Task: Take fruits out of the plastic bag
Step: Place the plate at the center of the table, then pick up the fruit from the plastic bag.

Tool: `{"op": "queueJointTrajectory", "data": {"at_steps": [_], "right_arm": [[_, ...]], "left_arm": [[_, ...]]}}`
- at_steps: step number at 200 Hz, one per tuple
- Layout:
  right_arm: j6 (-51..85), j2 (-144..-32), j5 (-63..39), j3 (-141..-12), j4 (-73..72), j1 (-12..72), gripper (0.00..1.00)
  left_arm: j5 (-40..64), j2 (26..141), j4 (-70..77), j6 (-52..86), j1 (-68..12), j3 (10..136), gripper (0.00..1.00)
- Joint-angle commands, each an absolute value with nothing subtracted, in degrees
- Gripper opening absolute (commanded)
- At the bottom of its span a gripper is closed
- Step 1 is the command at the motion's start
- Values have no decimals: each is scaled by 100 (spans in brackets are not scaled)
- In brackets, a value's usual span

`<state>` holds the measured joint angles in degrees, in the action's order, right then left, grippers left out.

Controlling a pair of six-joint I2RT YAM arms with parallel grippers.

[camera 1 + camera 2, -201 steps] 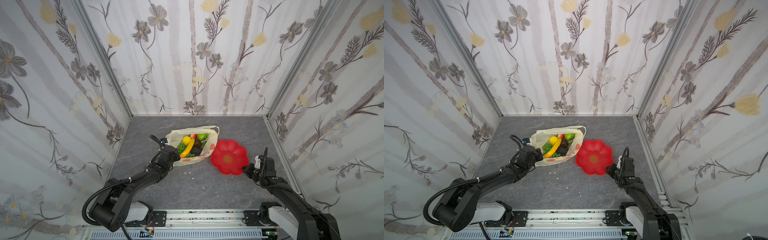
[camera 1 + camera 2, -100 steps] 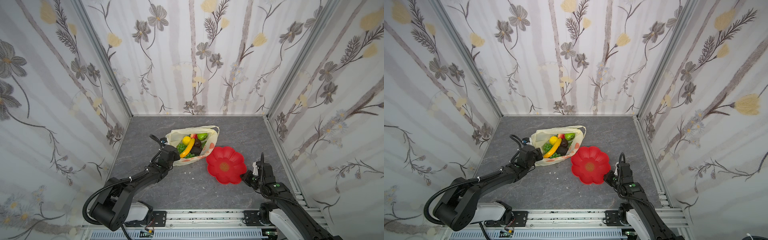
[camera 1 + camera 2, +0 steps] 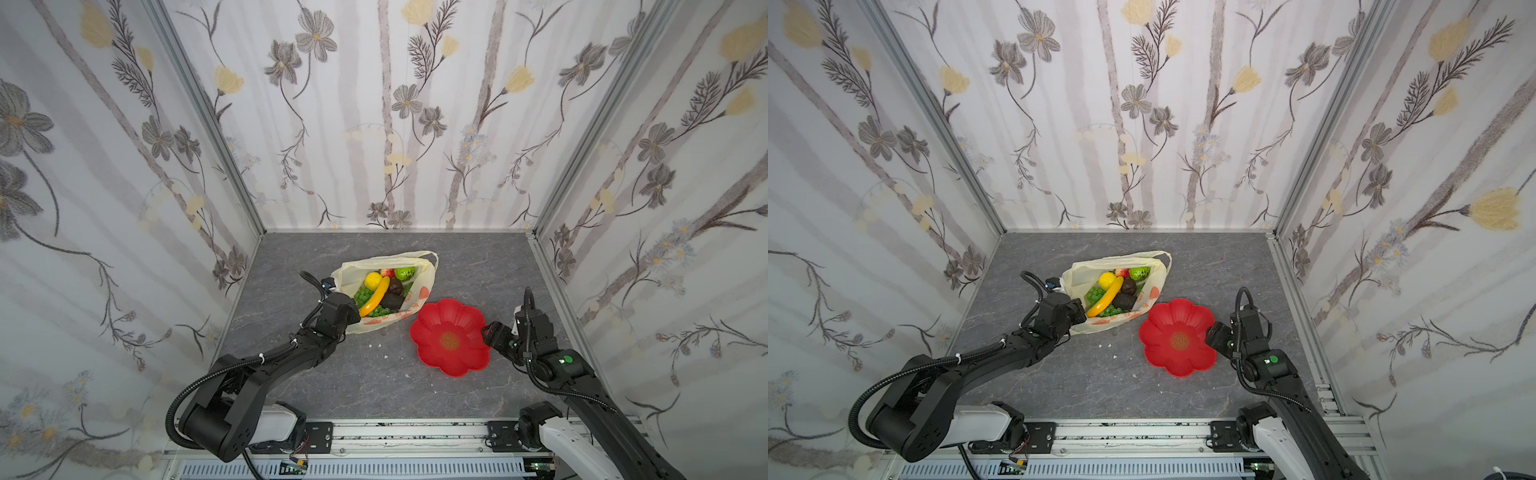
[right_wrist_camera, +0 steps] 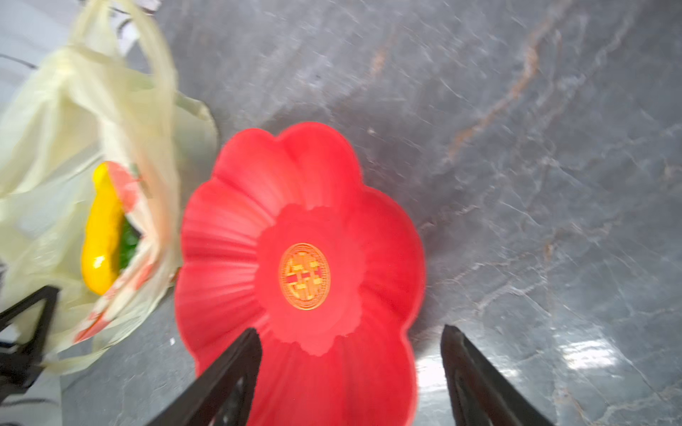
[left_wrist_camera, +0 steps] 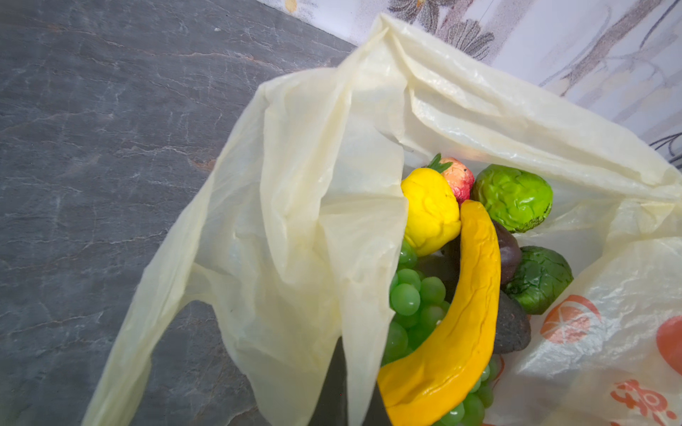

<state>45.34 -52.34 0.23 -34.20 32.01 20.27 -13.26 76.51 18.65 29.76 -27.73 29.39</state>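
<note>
Fruits (image 3: 376,293) in plastic bag (image 3: 353,270), left pincer (image 3: 352,312) pinching rim

we count one plastic bag (image 3: 374,265), one red plate (image 3: 451,309) and eight fruits (image 3: 380,291): one banana (image 5: 461,324), one lemon (image 5: 431,210), one strawberry (image 5: 458,180), one grape bunch (image 5: 409,298), two bumpy green ones (bright green citrus (image 5: 513,197), dark green citrus (image 5: 538,280)) and two dark ones (brown piece (image 5: 510,254), grey avocado (image 5: 512,328)).

fruits (image 3: 376,297) in plastic bag (image 3: 353,268), plate (image 3: 465,320) just right of it
</note>
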Motion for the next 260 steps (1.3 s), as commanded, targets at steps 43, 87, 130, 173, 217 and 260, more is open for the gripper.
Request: {"op": "queueJointTrajectory", "data": {"at_steps": [43, 87, 130, 173, 217, 260], "right_arm": [[4026, -7550, 1013, -5663, 1643, 3964, 76], [3449, -9647, 441, -7271, 1344, 4378, 67], [3013, -11139, 292, -8436, 1833, 4518, 59], [2882, -11821, 144, -8605, 2004, 4518, 59], [2688, -12387, 101, -8839, 2126, 4441, 63], [2386, -12706, 60, -9041, 2217, 4368, 69]], "left_arm": [[-1307, 7651, 2136, 2726, -2997, 2806, 0], [-1286, 7660, 2145, 2676, -3023, 2738, 0], [-1062, 7733, 2145, 2774, -3031, 2691, 0], [-1017, 7756, 2152, 2806, -3030, 2685, 0], [-1020, 7817, 2276, 2831, -3029, 2637, 0], [-1011, 7801, 2302, 2816, -3028, 2619, 0]]}}
